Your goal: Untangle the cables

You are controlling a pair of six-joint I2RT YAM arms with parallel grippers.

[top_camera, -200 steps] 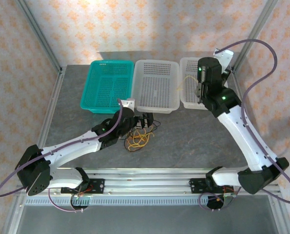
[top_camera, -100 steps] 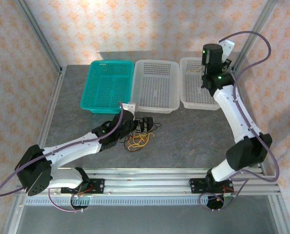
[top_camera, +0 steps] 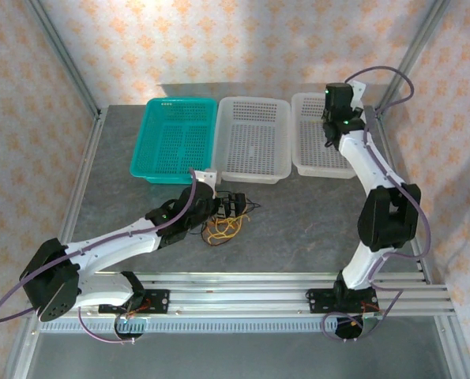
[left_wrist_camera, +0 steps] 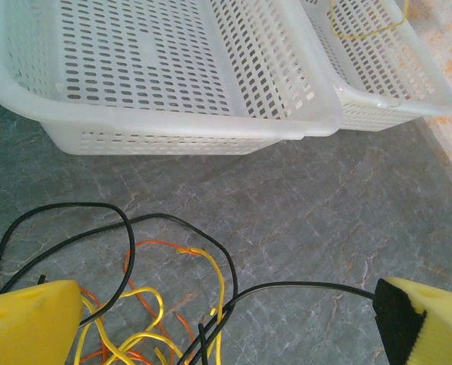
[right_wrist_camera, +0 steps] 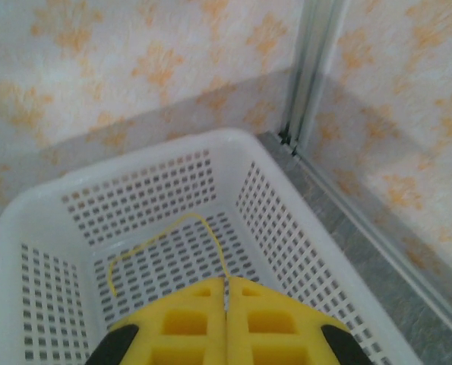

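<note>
A tangle of black, yellow and orange cables (top_camera: pixel 223 223) lies on the grey table in front of the middle basket. My left gripper (top_camera: pixel 228 203) hovers right over it, open, its yellow fingers (left_wrist_camera: pixel 30 323) wide apart either side of the strands. Between them run a black cable (left_wrist_camera: pixel 172 222), a yellow cable (left_wrist_camera: pixel 219 277) and an orange cable (left_wrist_camera: pixel 146 245). My right gripper (right_wrist_camera: pixel 226 283) is over the right white basket (top_camera: pixel 313 164), shut on a separate thin yellow cable (right_wrist_camera: pixel 159 230) that loops down onto the basket floor.
A teal basket (top_camera: pixel 174 138) and a middle white basket (top_camera: pixel 254 140) stand side by side at the back, left of the right basket. Metal frame posts and patterned walls close in the back and right sides (right_wrist_camera: pixel 305 84).
The right arm has folded upright, its wrist moving down over the right basket's far corner. The left arm and the tangle have barely moved.
</note>
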